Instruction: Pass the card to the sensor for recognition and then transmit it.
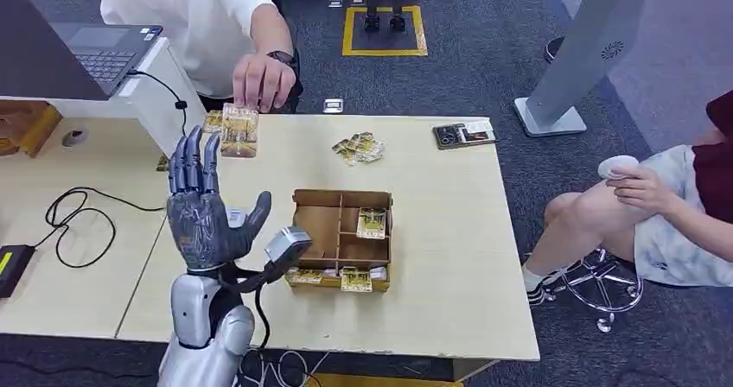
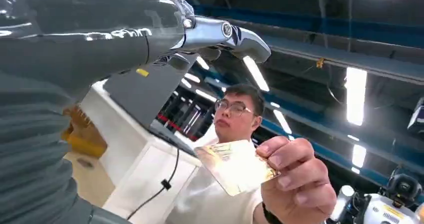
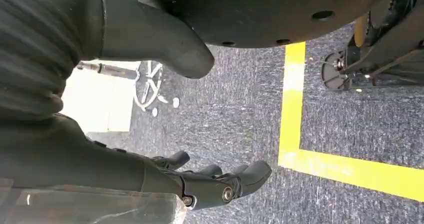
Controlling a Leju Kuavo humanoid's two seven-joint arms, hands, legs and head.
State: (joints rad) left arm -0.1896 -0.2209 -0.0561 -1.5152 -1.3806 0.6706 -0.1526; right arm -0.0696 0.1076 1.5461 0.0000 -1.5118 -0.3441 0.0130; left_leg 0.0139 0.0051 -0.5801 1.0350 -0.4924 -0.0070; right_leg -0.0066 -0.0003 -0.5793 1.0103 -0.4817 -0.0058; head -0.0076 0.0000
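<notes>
The card [image 1: 239, 131], thin, stiff and likely slick, hung upper left of centre in a person's hand [image 1: 262, 79], its lower edge free for the spread, empty left hand [image 1: 207, 217] to pinch.

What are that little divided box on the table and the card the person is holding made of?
The divided box looks like thin brown wood or stiff board: matte, with slotted partitions. The card in the person's hand looks like glossy plastic or coated paper; it catches light and stays flat.
</notes>
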